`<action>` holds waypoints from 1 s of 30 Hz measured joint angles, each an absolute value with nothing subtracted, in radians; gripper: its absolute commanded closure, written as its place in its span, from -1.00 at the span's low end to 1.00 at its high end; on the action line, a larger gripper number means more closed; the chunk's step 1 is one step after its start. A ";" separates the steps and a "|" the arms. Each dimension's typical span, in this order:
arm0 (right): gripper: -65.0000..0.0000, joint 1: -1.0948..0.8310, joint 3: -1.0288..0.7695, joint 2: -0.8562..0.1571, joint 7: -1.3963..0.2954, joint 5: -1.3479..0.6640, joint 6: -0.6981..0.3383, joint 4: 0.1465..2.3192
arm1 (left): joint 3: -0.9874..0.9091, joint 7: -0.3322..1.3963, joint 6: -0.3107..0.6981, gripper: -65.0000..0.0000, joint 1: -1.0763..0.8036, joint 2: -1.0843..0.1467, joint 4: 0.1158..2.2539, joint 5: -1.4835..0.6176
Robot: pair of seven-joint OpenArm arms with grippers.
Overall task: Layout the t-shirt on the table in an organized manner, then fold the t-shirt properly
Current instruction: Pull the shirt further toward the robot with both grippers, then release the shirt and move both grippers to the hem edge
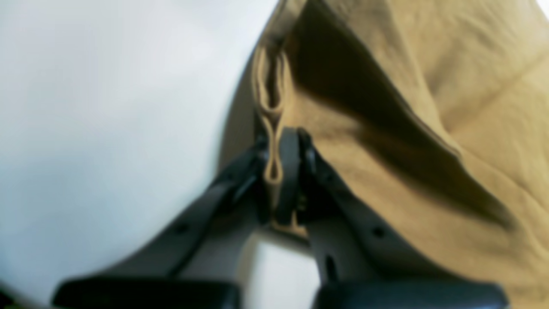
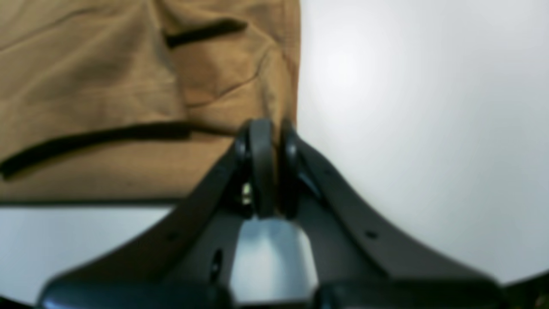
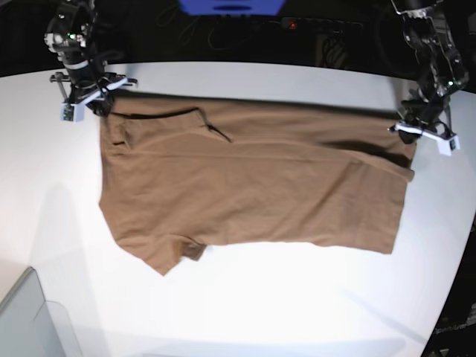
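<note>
Spread sideways across the white tabletop (image 3: 245,305) in the base view: brown t-shirt (image 3: 253,186), far edge stretched between the two arms, near edge loose, one sleeve poking toward the front at the view's left. Grey translucent bin corner (image 3: 30,320) at the lower left, well apart from the cloth. Only there: the whole outline, both arms at opposite far corners.

From the left wrist view, blurred: left jaws (image 1: 281,171) pinched shut on a doubled hem of the t-shirt (image 1: 407,107), folded edge standing up between the fingertips, fabric falling away to the right with a deep shadowed crease, bare tabletop (image 1: 107,128) to the left.

From the right wrist view, also blurred: right jaws (image 2: 269,167) closed tight at the shirt's corner edge, cloth (image 2: 107,86) spreading left, dark shadowed gaps under its folds, tabletop (image 2: 407,128) to the right. Cloth between these tips hard to make out; grip inferred from the taut corner at the jaws.
</note>
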State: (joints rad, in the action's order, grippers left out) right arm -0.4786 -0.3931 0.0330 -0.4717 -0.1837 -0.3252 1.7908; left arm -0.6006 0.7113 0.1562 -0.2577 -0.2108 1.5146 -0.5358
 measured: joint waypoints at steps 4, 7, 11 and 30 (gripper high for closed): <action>1.00 -0.550 -0.392 0.034 -0.463 -0.191 -0.330 1.837 | -0.667 0.708 0.154 0.99 -0.350 -0.176 1.604 -0.532; 1.00 -0.589 -0.392 0.035 -0.479 -0.187 -0.333 1.837 | -0.701 0.715 0.159 0.99 -0.406 -0.167 1.630 -0.538; 1.00 -0.616 -0.392 0.036 -0.474 -0.188 -0.333 1.836 | -0.704 0.716 0.157 0.99 -0.429 -0.168 1.631 -0.532; 0.19 -0.681 -0.463 0.051 -0.461 -0.280 -0.325 1.991 | -0.798 0.847 0.157 -0.03 -0.444 -0.117 1.731 -0.528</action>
State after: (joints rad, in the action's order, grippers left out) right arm -0.6811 -0.4625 0.0509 -0.4606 -0.2802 -0.3252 1.9911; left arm -0.7982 0.8471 0.1566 -0.4438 -0.1169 1.7309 -0.5282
